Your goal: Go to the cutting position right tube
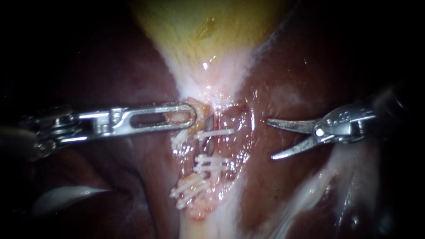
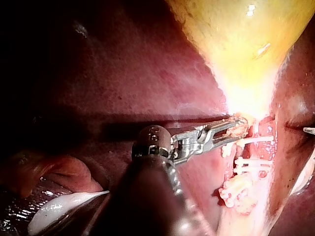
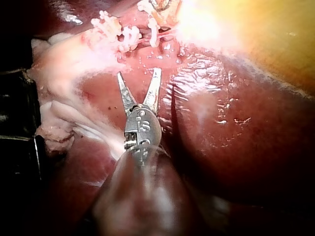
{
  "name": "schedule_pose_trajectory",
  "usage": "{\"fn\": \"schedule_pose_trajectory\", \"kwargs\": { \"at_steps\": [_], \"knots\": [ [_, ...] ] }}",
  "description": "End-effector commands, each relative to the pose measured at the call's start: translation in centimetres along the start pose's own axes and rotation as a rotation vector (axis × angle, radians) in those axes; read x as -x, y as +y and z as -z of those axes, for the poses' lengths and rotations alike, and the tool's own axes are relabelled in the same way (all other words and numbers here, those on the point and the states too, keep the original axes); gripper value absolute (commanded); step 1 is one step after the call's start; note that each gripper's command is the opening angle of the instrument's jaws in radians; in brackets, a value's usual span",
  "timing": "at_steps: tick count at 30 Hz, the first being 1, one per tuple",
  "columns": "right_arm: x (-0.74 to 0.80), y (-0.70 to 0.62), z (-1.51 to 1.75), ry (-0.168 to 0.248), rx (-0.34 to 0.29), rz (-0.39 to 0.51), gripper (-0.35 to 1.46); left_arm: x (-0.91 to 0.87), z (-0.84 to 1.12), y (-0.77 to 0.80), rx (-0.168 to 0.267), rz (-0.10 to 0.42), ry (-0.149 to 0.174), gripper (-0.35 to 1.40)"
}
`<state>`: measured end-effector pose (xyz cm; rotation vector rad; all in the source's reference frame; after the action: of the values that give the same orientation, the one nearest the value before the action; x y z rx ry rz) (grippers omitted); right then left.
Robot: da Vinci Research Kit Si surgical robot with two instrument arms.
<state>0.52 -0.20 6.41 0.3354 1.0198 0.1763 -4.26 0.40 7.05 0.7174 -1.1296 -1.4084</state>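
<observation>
The right tube [image 1: 213,145] appears as a thin, wet, reddish strand running straight down from the narrow end of the gallbladder [image 1: 199,26]. Its short bare stretch lies between white clips [image 1: 214,132] that cross it, one nearer the gallbladder and a pair farther from it. More clips sit on the left of that strand, farther down from the gallbladder. Raw pink tissue glistens around all of them.

The left instrument [image 1: 191,116] reaches the gallbladder's narrow end. Its long slotted jaws are closed on a fold of pale orange tissue there, and the left wrist view shows the same hold [image 2: 238,127]. The right instrument [image 1: 271,139] hangs to the right of the gallbladder's narrow end, apart from the tube. Its two thin curved blades are spread wide with nothing between them. In the right wrist view [image 3: 139,73] the blades point towards the clips [image 3: 123,34] but stop short of them.

The gallbladder is yellow-green and smooth, paling to white as it narrows [image 2: 246,44]. Dark maroon liver [image 1: 287,79] lies on both sides of it, shiny with fluid [image 3: 236,128]. A whitish fibrous band [image 1: 310,190] runs across the liver below the right instrument. Far to the left of the gallbladder a pale glossy strip [image 1: 66,194] lies in shadow, and I cannot tell what it is. Beyond the lit tissue everything is black.
</observation>
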Motion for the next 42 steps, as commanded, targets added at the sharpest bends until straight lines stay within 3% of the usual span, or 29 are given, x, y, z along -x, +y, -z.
{"fn": "schedule_pose_trajectory", "kwargs": {
  "at_steps": [1, 4, 9, 14, 18, 28, 34, 42],
  "knots": [
    [-0.01, -0.01, 0.00, 0.001, -0.002, 0.000, 1.45, 0.00, 0.00, -0.01, 0.001, 0.000, 0.001, -0.35],
    [-0.01, -0.01, -0.01, 0.001, -0.001, -0.001, 1.45, 0.03, 0.03, -0.03, 0.000, 0.002, 0.003, -0.35],
    [-0.02, -0.02, -0.01, 0.002, -0.004, -0.001, 1.45, 0.23, 0.24, -0.18, -0.004, 0.015, 0.018, -0.35],
    [-0.04, -0.03, -0.03, 0.004, -0.009, -0.001, 1.45, 0.43, 0.45, -0.41, -0.025, 0.026, -0.003, -0.35],
    [-0.04, -0.04, -0.04, 0.005, -0.011, -0.001, 1.45, 0.50, 0.53, -0.58, -0.035, 0.016, -0.013, -0.35],
    [-0.06, -0.06, -0.07, 0.011, -0.023, 0.005, 1.45, 0.50, 0.57, -0.63, -0.037, 0.018, -0.015, -0.35],
    [-0.02, -0.13, -0.22, 0.025, -0.071, -0.172, 1.45, 0.50, 0.56, -0.63, -0.037, 0.018, -0.015, -0.35],
    [0.06, -0.26, -0.48, -0.060, -0.193, -0.447, 1.45, 0.50, 0.56, -0.63, -0.036, 0.018, -0.015, -0.35]
  ]
}}
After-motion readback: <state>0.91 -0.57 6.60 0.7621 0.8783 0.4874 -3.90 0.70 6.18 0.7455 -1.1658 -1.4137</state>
